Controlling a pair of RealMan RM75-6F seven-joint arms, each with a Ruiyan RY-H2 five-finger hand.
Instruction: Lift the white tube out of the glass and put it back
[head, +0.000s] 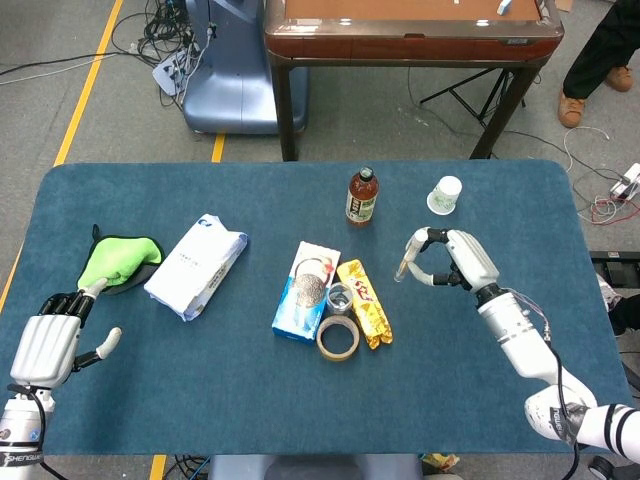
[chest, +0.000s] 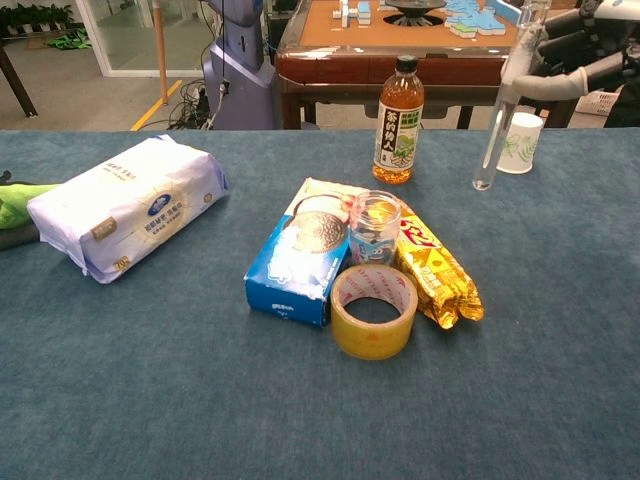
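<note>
My right hand (head: 452, 258) (chest: 585, 55) pinches the white tube (head: 404, 262) (chest: 497, 130) near its top, above the table and right of the clutter. The tube hangs nearly upright, its lower end well above the cloth. The small glass (head: 340, 297) (chest: 374, 228) stands among the boxes in the middle, well to the left of the tube, with nothing in it that I can make out. My left hand (head: 52, 340) rests at the near left corner with fingers apart, holding nothing; the chest view does not show it.
A blue-white box (head: 305, 290), a tape roll (head: 338, 338) and a yellow packet (head: 364, 301) crowd the glass. A tea bottle (head: 361, 196) and paper cup (head: 445, 195) stand behind. A tissue pack (head: 196, 265) and green cloth (head: 118, 262) lie left.
</note>
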